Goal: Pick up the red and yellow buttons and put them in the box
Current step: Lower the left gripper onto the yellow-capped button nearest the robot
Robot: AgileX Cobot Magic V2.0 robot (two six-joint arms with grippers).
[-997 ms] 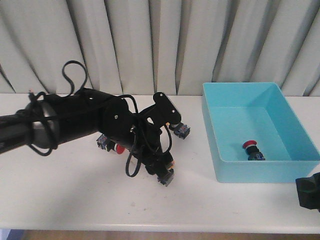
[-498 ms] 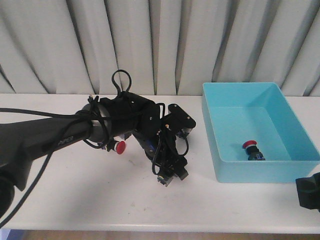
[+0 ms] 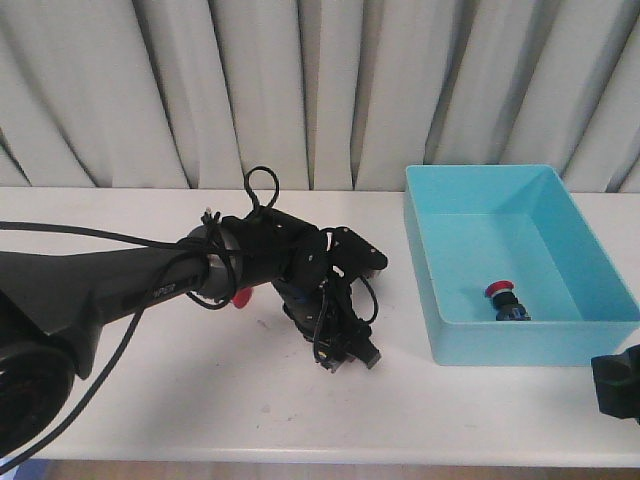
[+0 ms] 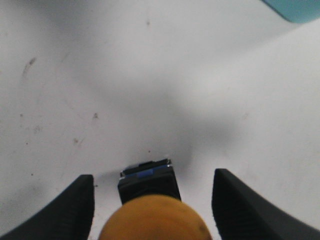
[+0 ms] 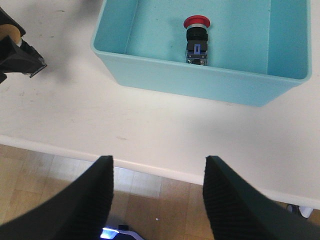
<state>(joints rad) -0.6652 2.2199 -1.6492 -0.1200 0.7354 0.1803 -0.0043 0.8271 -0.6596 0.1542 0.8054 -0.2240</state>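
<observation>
**Yellow button between the left fingers, short of the box**

The yellow button (image 4: 152, 217) sat between the left gripper (image 4: 152, 210) fingers (image 4: 65, 212), its orange-yellow cap toward the wrist camera and its black-and-blue body pointing down at the white table (image 3: 200, 400). A gap showed on each side of the cap, so whether the fingers pinched it or merely straddled it could not be told. In the front view the button was hidden behind the gripper (image 3: 345, 352), which hung low over the table, to the left of the box (image 3: 440, 300) and near its front left corner.

Inside the box a red button (image 3: 505, 300) lay on its side near the front wall. A second red cap (image 3: 241, 297) showed on the table left of the box, mostly covered by the left arm, which stood between it and the box along with looping cables.

Compared with a second ago, the left arm had stretched farther toward the box and the gripper had shifted rightward by a small step; the button in the box had not moved.

The right gripper (image 5: 157, 200) hung spread apart and empty past the table's front edge, in front of the box. Bare table lay between the left gripper and the box's near wall.
</observation>
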